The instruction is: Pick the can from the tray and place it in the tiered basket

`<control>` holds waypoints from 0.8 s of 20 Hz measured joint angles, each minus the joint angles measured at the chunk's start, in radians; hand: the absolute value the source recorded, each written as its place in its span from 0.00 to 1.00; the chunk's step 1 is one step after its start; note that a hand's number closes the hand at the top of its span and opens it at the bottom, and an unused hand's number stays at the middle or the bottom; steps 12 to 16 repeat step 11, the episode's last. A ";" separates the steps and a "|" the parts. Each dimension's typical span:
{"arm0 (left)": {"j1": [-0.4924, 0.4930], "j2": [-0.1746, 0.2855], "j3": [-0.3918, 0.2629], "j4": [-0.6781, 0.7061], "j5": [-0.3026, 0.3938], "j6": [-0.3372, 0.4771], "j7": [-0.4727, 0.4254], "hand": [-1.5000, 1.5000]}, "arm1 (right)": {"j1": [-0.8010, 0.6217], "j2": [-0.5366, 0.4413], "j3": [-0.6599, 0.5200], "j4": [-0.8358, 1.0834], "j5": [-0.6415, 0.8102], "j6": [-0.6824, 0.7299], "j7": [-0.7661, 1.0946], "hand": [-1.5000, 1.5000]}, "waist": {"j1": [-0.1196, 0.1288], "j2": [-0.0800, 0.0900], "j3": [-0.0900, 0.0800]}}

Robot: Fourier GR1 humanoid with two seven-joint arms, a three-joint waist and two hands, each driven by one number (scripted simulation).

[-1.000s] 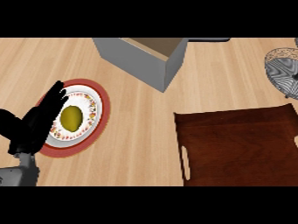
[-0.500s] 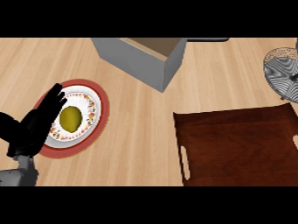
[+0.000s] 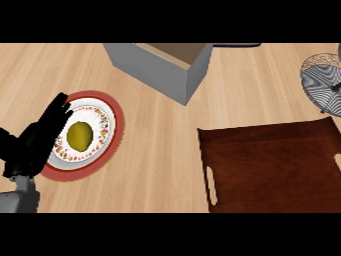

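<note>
We saw our left hand, fingers straight, thumb spread apart, over the left rim of the plate.

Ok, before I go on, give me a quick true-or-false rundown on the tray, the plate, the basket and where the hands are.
1. A can stands on the tray. False: no can shows on it.
2. The left hand is open, its fingers straight, overlapping the left side of the plate. True.
3. The right hand hovers over the tray. False: the right hand shows nowhere in the head view.
4. The tiered basket sits at the view's upper right, beyond the tray. True.
5. The grey box lies to the left of the plate. False: it stands above and to the right of the plate in the view.
</note>
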 measured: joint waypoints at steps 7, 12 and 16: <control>0.009 -0.015 -0.007 -0.006 -0.010 0.010 -0.003 0.50 | 0.139 -0.132 -0.080 0.035 -0.067 0.091 -0.026 0.00 | -0.006 0.000 0.002; 0.030 -0.015 -0.008 -0.017 -0.010 0.005 -0.007 0.50 | 0.228 -0.193 -0.114 0.055 -0.097 0.168 -0.044 0.00 | -0.011 -0.001 0.004; 0.030 -0.015 -0.008 -0.017 -0.010 0.005 -0.007 0.50 | 0.228 -0.193 -0.114 0.055 -0.097 0.168 -0.044 0.00 | -0.011 -0.001 0.004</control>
